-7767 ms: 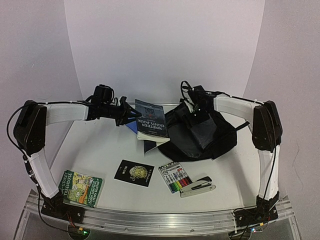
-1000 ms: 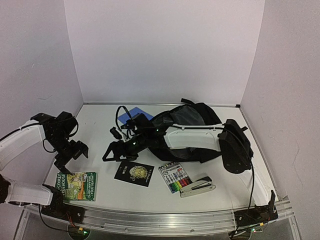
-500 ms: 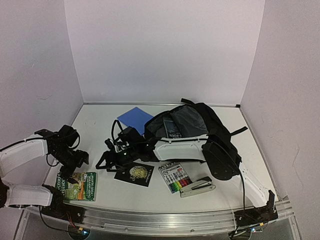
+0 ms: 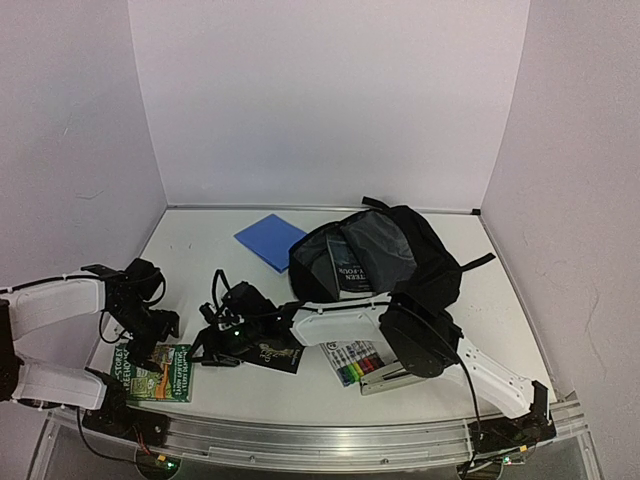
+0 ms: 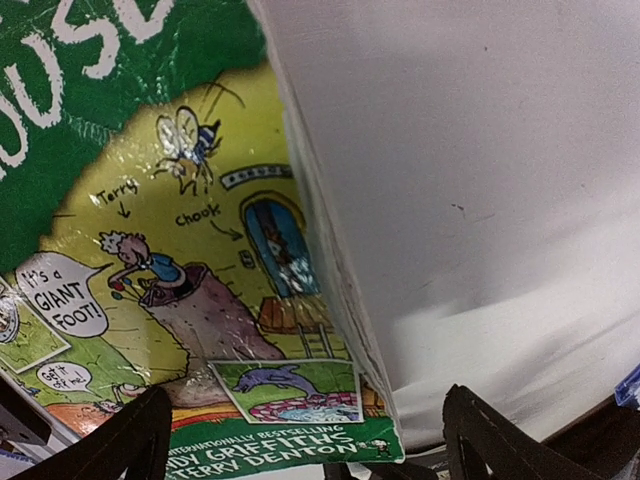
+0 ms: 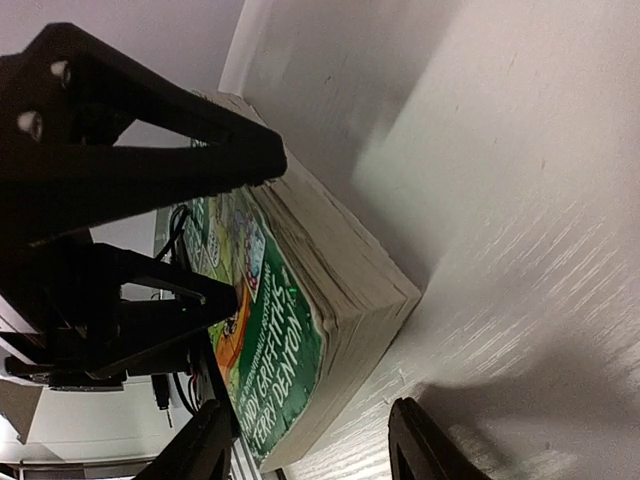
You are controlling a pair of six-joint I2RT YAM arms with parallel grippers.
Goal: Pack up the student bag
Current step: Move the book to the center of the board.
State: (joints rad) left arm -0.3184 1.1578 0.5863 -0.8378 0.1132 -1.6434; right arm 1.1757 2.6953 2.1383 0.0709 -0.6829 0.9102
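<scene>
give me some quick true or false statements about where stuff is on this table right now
1. The student bag is open with a book inside. True.
2. The blue notebook is inside the bag. False: it lies on the table, left of the bag.
3. The left gripper and the right gripper are both at the green book. True.
4. The marker pack sits against the far wall. False: it is near the front edge, beside the stapler.
5. The left gripper is clamped shut. False: its jaws stand wide apart over the green book.
</scene>
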